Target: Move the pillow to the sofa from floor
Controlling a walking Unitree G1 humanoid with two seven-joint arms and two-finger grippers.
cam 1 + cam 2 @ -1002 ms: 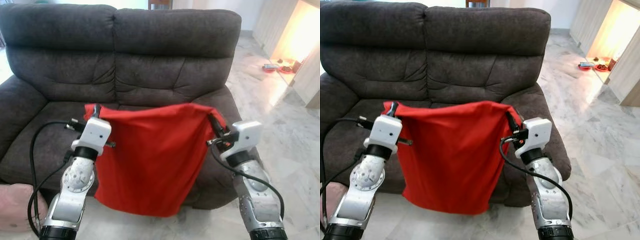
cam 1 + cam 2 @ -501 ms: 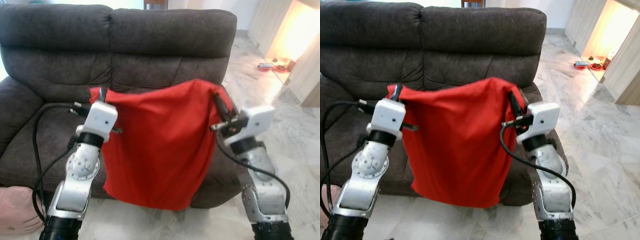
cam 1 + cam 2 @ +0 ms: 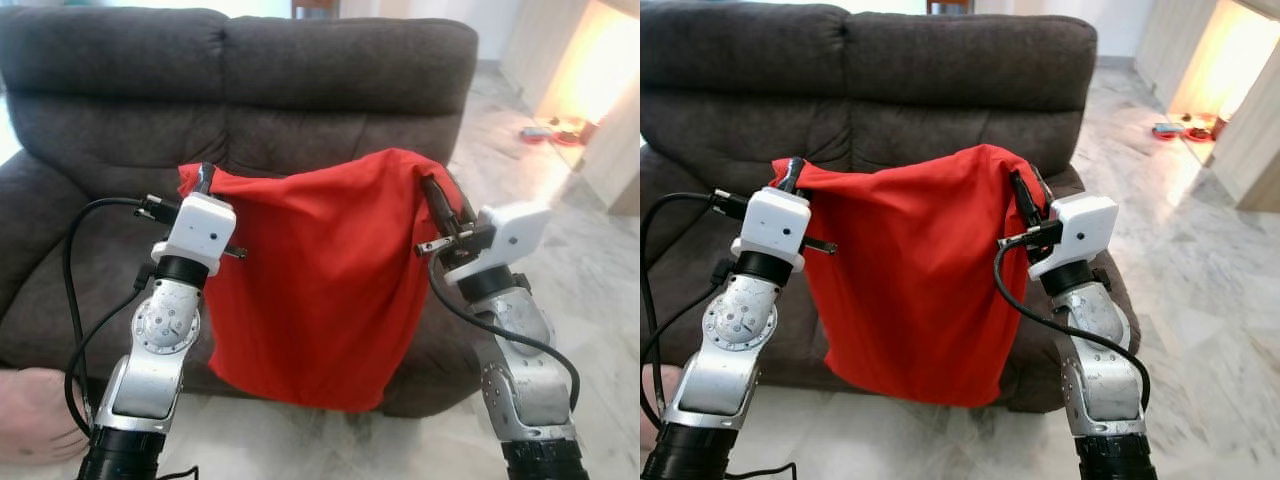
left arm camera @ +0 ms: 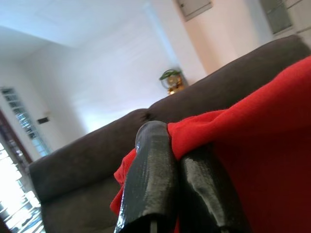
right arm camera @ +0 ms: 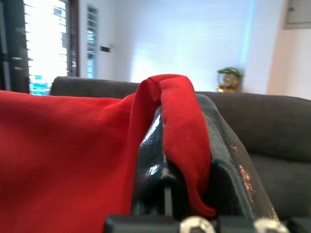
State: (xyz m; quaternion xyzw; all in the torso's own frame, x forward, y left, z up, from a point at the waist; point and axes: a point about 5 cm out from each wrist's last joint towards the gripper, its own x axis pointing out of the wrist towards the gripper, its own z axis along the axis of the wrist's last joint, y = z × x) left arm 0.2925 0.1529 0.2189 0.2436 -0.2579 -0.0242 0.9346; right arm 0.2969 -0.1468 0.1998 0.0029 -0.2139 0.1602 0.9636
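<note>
From my head camera, I hold the red pillow (image 3: pixel 310 280) up in front of the dark sofa (image 3: pixel 300 90), my left gripper (image 3: pixel 203 182) and right gripper (image 3: pixel 436 196) each clamped on a top corner. Each wrist camera shows fingers (image 4: pixel 150 179) pinching red fabric before the sofa back

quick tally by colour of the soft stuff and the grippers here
red: 1, the pillow
dark grey: 1, the sofa
pink: 1, a cushion on the floor
black-fingered: 2, left gripper and right gripper, each shut on a top corner of the pillow
total: 5
</note>
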